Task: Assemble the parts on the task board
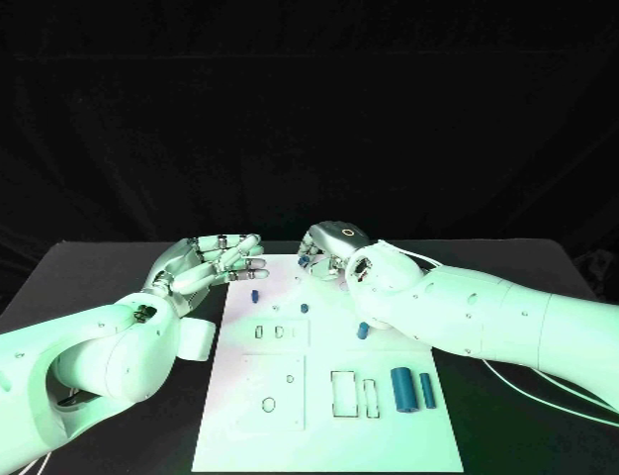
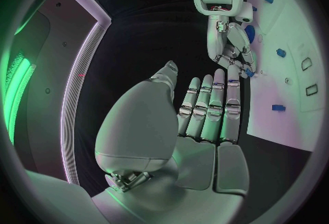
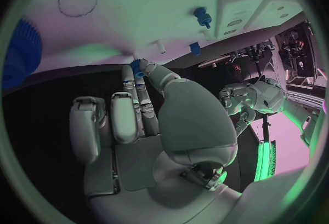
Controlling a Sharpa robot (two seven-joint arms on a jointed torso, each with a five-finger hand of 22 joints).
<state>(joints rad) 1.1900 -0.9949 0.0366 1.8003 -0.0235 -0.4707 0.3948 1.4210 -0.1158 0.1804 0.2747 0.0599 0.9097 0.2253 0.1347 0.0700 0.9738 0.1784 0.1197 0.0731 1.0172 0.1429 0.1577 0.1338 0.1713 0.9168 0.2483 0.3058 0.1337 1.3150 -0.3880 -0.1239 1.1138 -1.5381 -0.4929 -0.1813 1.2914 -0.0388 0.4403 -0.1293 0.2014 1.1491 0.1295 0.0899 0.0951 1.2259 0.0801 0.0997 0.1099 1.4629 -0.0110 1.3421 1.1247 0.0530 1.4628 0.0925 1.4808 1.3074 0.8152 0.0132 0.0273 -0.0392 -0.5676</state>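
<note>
The task board (image 1: pixel 331 396) is a long white plate lying in the middle of the black table (image 1: pixel 89 272), running from 6 o'clock up toward 12 o'clock in the head view. Its surface carries rectangular and oval cut-outs. Six blue parts can be counted on it in that view: two cylinders lying flat, a thick one (image 1: pixel 403 388) and a thin one (image 1: pixel 428 390), side by side at about 4 o'clock of the board; a small peg (image 1: pixel 363 331) standing right of centre; two tiny pegs (image 1: pixel 255 295) and (image 1: pixel 304 308) nearer the far end; and one more part (image 1: pixel 304 261) at the far edge, at 12 o'clock.

The right hand (image 1: pixel 341 249) reaches over that far edge. In the right wrist view its thumb and a fingertip (image 3: pixel 128 73) close on the small blue part (image 3: pixel 137 66), two other fingers curled in toward the palm.

The left hand (image 1: pixel 213 259) hovers at the board's far left corner, about 10 o'clock, fingers straight and slightly apart, holding nothing; the left wrist view shows its fingers (image 2: pixel 209 106) extended side by side.
</note>
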